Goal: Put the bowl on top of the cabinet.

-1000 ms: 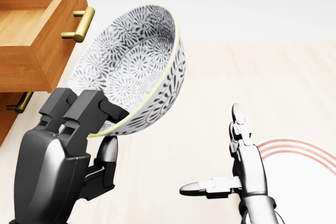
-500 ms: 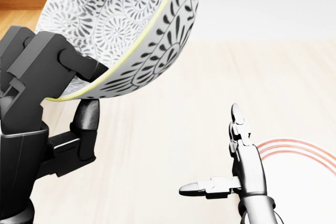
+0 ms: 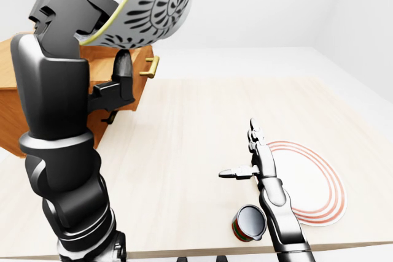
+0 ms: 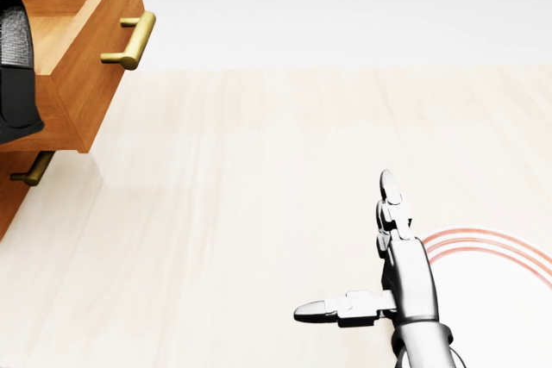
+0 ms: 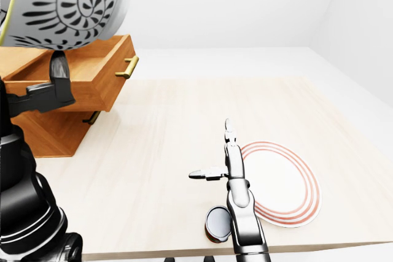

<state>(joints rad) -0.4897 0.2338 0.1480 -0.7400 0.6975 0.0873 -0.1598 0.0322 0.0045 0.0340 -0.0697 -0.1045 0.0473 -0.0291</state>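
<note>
Two hands: left hand (image 3: 73,19) fingers grip bowl (image 3: 156,1) nr cabinet (image 5: 92,87); right hand (image 4: 407,280) fingers spread.

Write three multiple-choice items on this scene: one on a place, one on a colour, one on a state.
1. Where does the plate lie in the right-eye view?
A. upper left
B. lower right
C. top centre

2. What colour are the rings round the plate's edge?
A. blue
B. green
C. red

3. In what state is the bowl?
A. held up in the left hand
B. resting on the plate
C. lying in the drawer

Answers:
1 B, as the plate sits on the table towards the lower right of that view.
2 C, as red rings run round its white middle.
3 A, as the left hand's fingers and thumb clamp the tilted bowl high above the table.
</note>
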